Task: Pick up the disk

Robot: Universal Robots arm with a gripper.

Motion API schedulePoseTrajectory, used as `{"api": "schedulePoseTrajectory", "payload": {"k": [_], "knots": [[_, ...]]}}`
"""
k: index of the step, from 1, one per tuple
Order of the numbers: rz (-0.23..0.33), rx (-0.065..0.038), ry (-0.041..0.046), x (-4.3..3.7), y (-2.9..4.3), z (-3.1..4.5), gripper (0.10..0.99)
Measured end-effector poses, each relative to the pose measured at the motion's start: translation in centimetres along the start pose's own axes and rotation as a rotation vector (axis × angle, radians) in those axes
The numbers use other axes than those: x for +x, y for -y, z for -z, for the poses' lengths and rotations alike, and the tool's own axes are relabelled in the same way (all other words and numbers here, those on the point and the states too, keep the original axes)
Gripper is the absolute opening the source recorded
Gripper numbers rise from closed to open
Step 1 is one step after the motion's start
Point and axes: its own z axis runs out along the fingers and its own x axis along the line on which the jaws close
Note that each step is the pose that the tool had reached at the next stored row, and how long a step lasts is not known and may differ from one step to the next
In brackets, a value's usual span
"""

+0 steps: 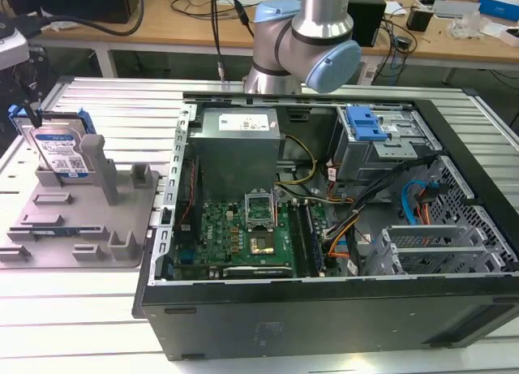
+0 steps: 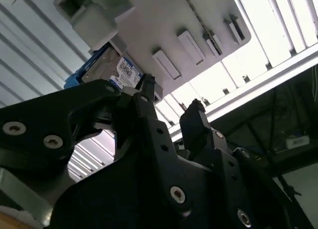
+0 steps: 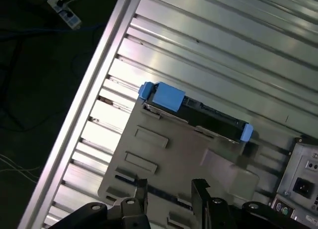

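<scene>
Nothing is grasped yet: the disk [image 1: 61, 151] is left standing upright in the grey holder [image 1: 81, 228] (exterior view's left), and the pincer [image 3: 169, 187] is held apart and empty above it.

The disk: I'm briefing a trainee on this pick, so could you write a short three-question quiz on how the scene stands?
1. True or false: the tool is shut on the disk.
2. Where is the disk? A) standing on edge in the grey holder; B) lying flat in a cardboard box; C) held in a person's hand.
3. Fill in: in the exterior view, the grey holder sits to the ___ of the open computer case.
Key: 1 false, the tool is open and empty; 2 A; 3 left.
</scene>
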Motion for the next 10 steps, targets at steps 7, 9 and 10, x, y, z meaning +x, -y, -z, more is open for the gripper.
{"api": "schedulePoseTrajectory", "payload": {"k": [7,9,10], "knots": [[0.147,0.0,-0.0056,0.0,0.0,0.0,0.482],[0.196,0.0,-0.0074,0.0,0.0,0.0,0.482],[0.234,0.0,-0.0088,0.0,0.0,-0.01,0.482]]}}
